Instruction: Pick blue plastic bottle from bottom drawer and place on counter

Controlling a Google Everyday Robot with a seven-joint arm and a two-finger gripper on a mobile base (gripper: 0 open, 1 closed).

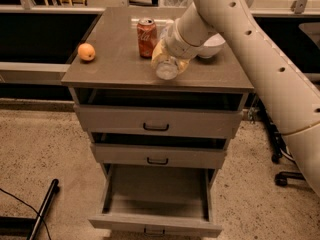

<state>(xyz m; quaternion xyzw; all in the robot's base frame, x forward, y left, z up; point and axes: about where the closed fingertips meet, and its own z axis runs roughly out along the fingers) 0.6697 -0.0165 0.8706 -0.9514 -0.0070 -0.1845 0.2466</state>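
Grey-brown counter (115, 66), jaws with bottle (166, 69) above it, speckled floor (40, 144)

Single camera looks from high in front of the cabinet (200, 126), pitched down, facing the drawer fronts at mid range. The frame runs from the bench (115, 69) down to the open bottom drawer (155, 204) and the floor (40, 144). The arm (260, 69) enters from upper right; the end effector (167, 59), clamped on the blue plastic bottle (166, 70), sits upper centre over the bench.

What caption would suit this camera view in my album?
Robot's gripper holds a slim translucent plastic bottle over the grey-brown counter beside a red soda can; the bottom grey drawer stands open.
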